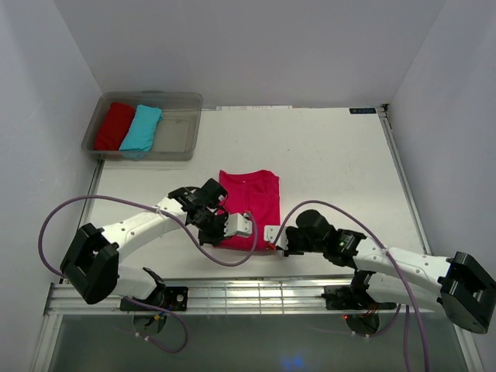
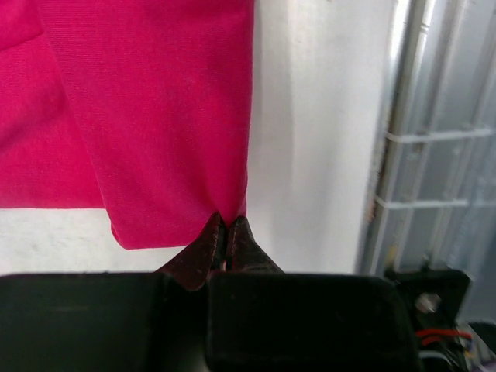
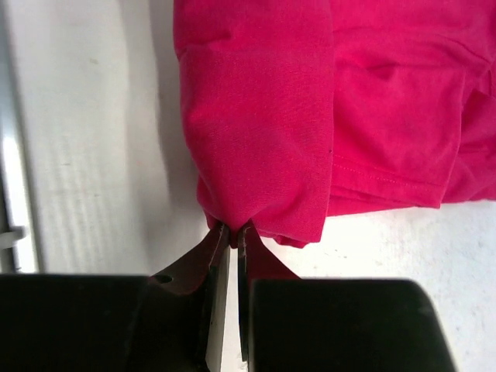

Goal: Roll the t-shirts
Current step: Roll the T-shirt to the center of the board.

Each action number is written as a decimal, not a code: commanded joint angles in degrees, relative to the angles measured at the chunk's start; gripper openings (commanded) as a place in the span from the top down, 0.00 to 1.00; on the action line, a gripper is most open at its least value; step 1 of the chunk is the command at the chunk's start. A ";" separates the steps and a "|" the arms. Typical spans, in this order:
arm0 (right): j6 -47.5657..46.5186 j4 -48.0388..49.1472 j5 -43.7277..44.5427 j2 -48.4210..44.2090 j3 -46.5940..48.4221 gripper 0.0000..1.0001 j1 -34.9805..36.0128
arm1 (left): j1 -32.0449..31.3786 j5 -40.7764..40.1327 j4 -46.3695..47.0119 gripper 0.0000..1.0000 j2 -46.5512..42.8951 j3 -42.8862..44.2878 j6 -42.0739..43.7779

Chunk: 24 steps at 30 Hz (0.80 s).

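Observation:
The magenta-pink t-shirt [image 1: 252,200] lies folded into a narrow strip on the white table [image 1: 341,170], its near end towards the arms. My left gripper [image 1: 232,229] is shut on the near left corner of the t-shirt [image 2: 155,116]; its tips [image 2: 226,225] pinch the fabric edge. My right gripper [image 1: 273,235] is shut on the near right corner of the t-shirt [image 3: 263,116]; its tips [image 3: 233,229] pinch a bunched fold. Both grippers sit close together at the shirt's near edge.
A clear plastic bin [image 1: 180,133] stands at the back left, holding a red cloth bundle [image 1: 115,125] and a turquoise cloth bundle [image 1: 141,129]. A metal rail [image 1: 256,294] runs along the table's near edge. White walls enclose the table.

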 commanded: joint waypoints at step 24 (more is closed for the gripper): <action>9.11 3.24 -25.64 8.92 8.74 0.92 -18.39 | 18.04 15.72 -22.77 1.00 17.53 18.75 10.72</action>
